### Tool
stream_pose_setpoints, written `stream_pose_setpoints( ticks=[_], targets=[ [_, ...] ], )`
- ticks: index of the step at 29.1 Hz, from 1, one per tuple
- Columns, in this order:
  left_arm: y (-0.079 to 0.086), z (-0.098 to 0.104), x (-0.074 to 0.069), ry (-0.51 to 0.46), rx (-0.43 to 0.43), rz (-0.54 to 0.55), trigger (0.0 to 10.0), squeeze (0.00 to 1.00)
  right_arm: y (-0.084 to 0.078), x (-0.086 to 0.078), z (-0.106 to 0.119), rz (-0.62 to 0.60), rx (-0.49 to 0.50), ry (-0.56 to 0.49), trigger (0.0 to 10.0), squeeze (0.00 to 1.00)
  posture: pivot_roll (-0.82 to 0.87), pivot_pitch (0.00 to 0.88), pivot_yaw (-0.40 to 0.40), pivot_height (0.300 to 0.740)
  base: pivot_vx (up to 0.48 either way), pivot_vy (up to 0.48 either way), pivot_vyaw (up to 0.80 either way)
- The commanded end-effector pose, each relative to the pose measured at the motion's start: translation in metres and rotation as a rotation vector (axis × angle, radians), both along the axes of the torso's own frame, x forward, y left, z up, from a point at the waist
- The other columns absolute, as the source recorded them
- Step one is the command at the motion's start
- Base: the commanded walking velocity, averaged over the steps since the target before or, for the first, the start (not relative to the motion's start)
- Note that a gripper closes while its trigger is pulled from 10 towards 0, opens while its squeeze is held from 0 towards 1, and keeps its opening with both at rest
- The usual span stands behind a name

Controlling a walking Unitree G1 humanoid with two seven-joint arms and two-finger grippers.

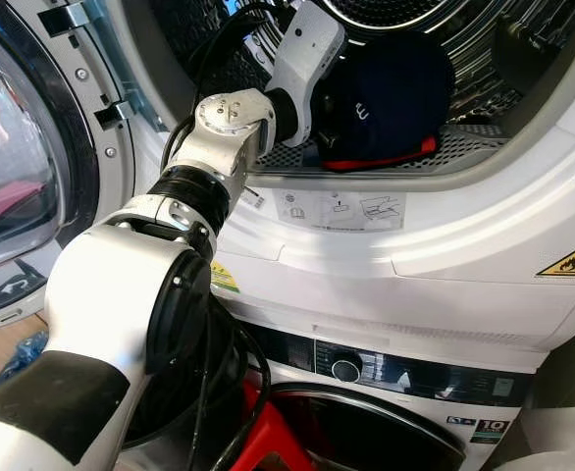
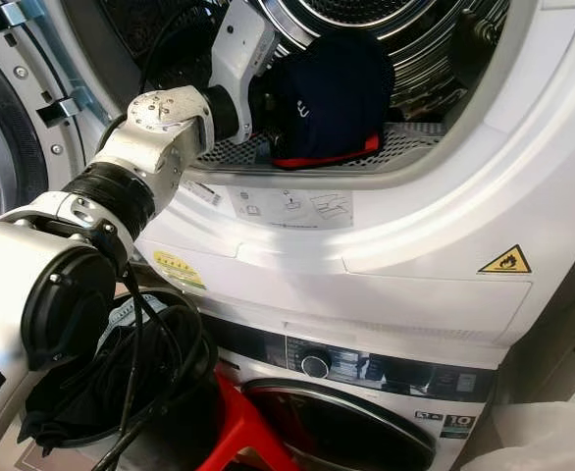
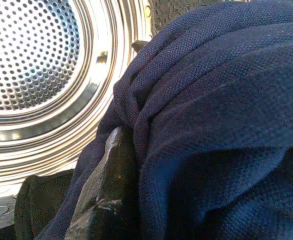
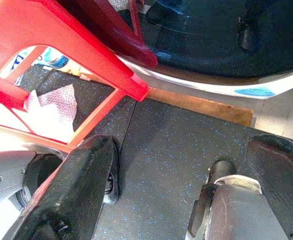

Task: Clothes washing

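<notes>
Reaching into the upper dryer drum (image 1: 484, 59), left gripper (image 3: 136, 165) jaws pinching the navy garment (image 1: 386, 98) at the opening's near edge. Right gripper (image 4: 171, 195) hangs idle over the dark floor (image 4: 186, 145), jaws spread.

This is a laundry corner in a home. A white dryer (image 1: 444, 245) with a steel drum (image 3: 36, 60) fills the upper part of the frame, and it stands on top of a washing machine (image 1: 386, 392) at the bottom. The round dryer door (image 1: 32, 167) hangs open at the left edge. A red plastic stool (image 4: 61, 45) stands on dark speckled floor (image 4: 176, 150).
</notes>
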State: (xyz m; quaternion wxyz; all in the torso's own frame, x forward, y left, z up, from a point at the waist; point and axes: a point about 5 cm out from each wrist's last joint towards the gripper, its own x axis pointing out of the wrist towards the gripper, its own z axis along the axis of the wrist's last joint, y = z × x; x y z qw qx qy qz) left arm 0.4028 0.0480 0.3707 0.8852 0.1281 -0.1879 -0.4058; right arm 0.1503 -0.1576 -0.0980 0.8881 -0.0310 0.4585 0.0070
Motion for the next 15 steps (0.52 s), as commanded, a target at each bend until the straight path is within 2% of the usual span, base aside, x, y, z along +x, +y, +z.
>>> stream_pose_setpoints(
  ticks=[1, 10, 15],
  targets=[
    [0.0075, 0.0148, -0.0022, -0.05, -0.011, 0.001, 10.0, 1.0, 0.0072, -0.0068, -0.0031, 0.008, 0.017, 0.028, 10.0, 0.0, -0.11, 0.03, 0.178, 0.74, 0.0, 0.0, 0.0],
    [0.0059, 0.0178, -0.0038, -0.077, -0.007, -0.006, 10.0, 1.0, 0.0092, -0.0031, -0.002, 0.018, 0.018, 0.024, 10.0, 0.0, -0.11, 0.021, 0.178, 0.74, 0.0, 0.0, 0.0],
    [0.0029, 0.019, -0.0067, -0.102, 0.006, -0.049, 10.0, 1.0, 0.0089, -0.0027, -0.0019, 0.022, 0.017, 0.025, 10.0, 0.0, -0.1, 0.02, 0.175, 0.74, 0.0, 0.0, 0.0]
  ],
)
